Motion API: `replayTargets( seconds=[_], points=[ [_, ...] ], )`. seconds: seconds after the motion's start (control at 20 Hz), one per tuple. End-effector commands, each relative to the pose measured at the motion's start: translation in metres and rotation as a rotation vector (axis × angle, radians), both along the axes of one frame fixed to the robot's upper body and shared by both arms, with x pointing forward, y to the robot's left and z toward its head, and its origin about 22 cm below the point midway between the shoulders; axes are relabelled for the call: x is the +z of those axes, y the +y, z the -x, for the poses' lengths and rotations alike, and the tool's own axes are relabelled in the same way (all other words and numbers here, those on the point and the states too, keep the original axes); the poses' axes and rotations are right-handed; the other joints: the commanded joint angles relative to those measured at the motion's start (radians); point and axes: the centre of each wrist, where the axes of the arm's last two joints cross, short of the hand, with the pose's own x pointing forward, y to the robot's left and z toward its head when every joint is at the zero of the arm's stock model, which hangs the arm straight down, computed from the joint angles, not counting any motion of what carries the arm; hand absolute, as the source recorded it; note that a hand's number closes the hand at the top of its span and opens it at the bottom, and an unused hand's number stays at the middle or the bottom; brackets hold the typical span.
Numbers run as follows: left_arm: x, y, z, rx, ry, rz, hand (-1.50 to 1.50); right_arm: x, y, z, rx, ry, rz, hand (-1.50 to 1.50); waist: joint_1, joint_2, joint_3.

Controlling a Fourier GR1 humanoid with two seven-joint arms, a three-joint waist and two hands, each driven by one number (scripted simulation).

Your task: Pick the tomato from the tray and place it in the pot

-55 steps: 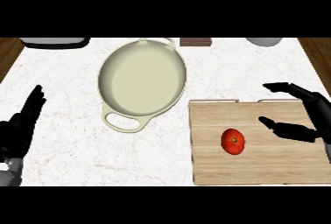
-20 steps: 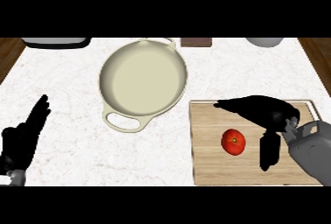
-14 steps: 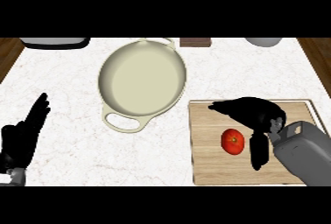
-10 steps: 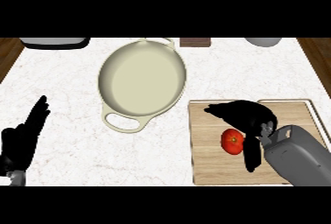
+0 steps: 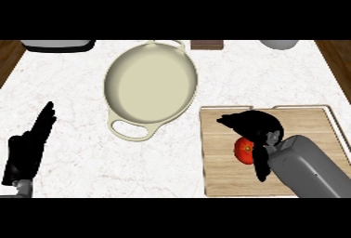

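Note:
A red tomato [image 5: 244,149] lies on the wooden tray [image 5: 226,176] at the right of the counter, half hidden by my right hand [image 5: 257,126]. That hand sits over the tomato from the right, fingers curved above it and thumb down along its right side. The cream oval pot [image 5: 151,86] stands up and to the left of the tray, nothing inside it. Resting at the lower left edge, my left hand [image 5: 29,145] is open with fingers straight up.
The counter is white marble. Along the back edge sit a dark appliance [image 5: 58,44], a small brown block [image 5: 207,44] and a grey bowl [image 5: 280,44]. The pot's near handle [image 5: 130,130] points towards the counter's near edge.
My right hand has come in from the tray's right side leftward and lower, closing over the tomato. The tomato and the pot have stayed put; my left hand has shifted a little.

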Motion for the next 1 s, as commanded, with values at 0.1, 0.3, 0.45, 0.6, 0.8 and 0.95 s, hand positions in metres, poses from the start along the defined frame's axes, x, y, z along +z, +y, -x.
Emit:
replayTargets(
  seconds=[0.1, 0.3, 0.45, 0.6, 0.8, 0.95],
  points=[
    [-0.007, -0.005, 0.003, 0.006, 0.008, -0.009, 0.00, -0.020, -0.012, 0.006, 0.012, -0.008, 0.055, -1.50, -0.002, 0.000, 0.000],
    [0.016, 0.013, -0.015, -0.004, -0.013, 0.012, 0.00, -0.033, -0.012, 0.004, 0.002, -0.005, 0.020, -1.50, -0.002, 0.000, 0.000],
    [-0.001, 0.014, -0.012, -0.004, 0.004, 0.002, 0.00, -0.035, 0.003, -0.001, -0.004, -0.010, 0.038, -1.50, -0.002, 0.000, 0.000],
    [0.016, 0.012, -0.015, -0.004, 0.004, -0.006, 0.00, -0.028, -0.004, -0.015, 0.022, 0.046, 0.043, -1.50, -0.001, 0.001, 0.000],
    [0.016, -0.002, 0.000, 0.021, -0.011, 0.000, 0.00, -0.053, 0.005, 0.010, 0.097, -0.013, 0.005, 1.50, 0.001, 0.000, 0.000],
    [0.016, 0.003, -0.007, 0.008, 0.003, -0.010, 0.00, -0.048, -0.004, -0.008, 0.107, -0.018, -0.007, 1.50, 0.001, 0.000, 0.000]
  ],
)
